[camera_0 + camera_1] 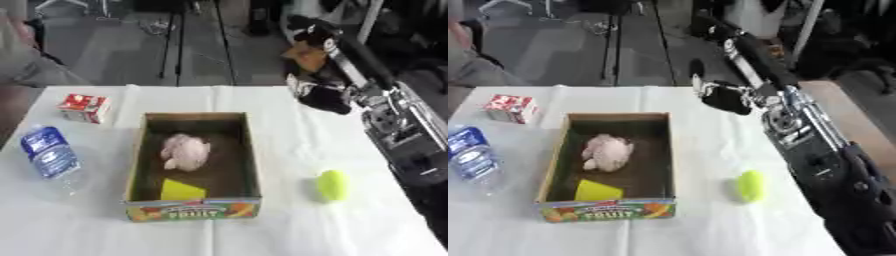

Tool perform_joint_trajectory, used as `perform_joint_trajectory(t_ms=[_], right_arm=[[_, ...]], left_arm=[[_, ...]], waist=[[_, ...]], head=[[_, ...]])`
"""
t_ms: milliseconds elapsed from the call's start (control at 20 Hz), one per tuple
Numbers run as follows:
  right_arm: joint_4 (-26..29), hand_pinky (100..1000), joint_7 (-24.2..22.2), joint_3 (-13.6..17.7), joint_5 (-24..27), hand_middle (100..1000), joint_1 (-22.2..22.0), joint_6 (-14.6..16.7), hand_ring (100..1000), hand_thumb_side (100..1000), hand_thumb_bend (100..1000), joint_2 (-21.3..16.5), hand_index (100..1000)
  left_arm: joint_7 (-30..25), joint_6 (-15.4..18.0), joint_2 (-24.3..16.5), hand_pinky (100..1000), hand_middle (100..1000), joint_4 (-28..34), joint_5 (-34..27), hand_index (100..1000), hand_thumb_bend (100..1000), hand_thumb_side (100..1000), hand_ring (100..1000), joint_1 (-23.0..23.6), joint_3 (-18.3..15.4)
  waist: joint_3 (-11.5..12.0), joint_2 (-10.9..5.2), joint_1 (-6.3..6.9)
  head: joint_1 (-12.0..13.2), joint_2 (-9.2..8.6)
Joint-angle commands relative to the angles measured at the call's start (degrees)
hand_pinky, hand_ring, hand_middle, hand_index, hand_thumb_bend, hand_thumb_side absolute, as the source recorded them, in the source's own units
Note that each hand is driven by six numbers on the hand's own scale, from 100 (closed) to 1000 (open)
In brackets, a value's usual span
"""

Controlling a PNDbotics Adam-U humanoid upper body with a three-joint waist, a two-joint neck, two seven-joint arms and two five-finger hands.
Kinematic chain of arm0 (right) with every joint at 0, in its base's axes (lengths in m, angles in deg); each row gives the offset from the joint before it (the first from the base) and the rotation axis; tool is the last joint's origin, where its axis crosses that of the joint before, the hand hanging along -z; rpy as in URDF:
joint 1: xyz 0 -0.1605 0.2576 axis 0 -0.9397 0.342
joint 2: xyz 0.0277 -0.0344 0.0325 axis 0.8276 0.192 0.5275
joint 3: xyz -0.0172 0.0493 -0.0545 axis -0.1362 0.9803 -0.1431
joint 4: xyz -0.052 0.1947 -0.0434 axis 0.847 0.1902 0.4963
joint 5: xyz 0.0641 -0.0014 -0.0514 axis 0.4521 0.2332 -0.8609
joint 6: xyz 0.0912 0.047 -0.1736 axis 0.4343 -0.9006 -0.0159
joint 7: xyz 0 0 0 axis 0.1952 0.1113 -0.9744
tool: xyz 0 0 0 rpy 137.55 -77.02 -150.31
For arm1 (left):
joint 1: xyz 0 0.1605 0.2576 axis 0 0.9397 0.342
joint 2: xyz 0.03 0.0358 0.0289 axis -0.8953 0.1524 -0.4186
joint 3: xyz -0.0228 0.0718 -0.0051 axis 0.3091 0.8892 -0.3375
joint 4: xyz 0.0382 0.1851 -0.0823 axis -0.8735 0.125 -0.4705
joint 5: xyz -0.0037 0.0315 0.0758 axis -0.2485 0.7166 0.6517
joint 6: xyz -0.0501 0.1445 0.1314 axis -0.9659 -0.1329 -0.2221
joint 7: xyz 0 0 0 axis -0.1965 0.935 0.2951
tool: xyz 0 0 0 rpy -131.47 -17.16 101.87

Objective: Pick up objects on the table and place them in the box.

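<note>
An open cardboard box (255,165) with a fruit print stands in the middle of the white table. Inside it lie a pale pink fluffy thing (185,151) and a yellow piece (181,190). A yellow-green rounded object (332,184) lies to the right of the box. A water bottle with a blue label (49,154) lies to the left, and a red-and-white carton (85,108) stands at the back left. My right arm comes in from the lower right, and its black hand (724,98) hovers above the table's back right, beyond the box corner. My left hand does not show.
The table (289,235) is covered with a white cloth; its far edge runs just behind the carton. Beyond it are grey floor, stand legs (179,45) and dark equipment. A seated person shows at the far left edge.
</note>
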Motion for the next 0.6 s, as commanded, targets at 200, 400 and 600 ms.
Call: perform_joint_trajectory(t_ms=[200,400,600], right_arm=[[5.2,817,7.2,3.3,6.7,840,-4.2,-0.1,831,319,100,-1.5,1000],[5.3,809,9.4,4.1,7.8,824,-6.0,1.0,824,357,100,-0.9,999],[5.3,779,13.1,4.7,8.5,797,-7.3,3.6,799,377,100,0.1,991]], left_arm=[[0.5,-0.1,-1.1,480,847,1.1,0.6,822,404,849,874,-0.1,-0.9],[0.5,-0.2,-0.9,479,847,1.1,0.9,822,402,852,874,0.1,-0.9],[0.4,-0.3,-0.6,478,845,1.1,1.1,822,400,857,876,0.1,-0.9]], waist=[[-1.3,0.07,0.40],[-2.1,0.41,0.69],[-2.2,0.76,0.84]], head=[[2.2,2.01],[2.4,3.10],[2.6,3.91]])
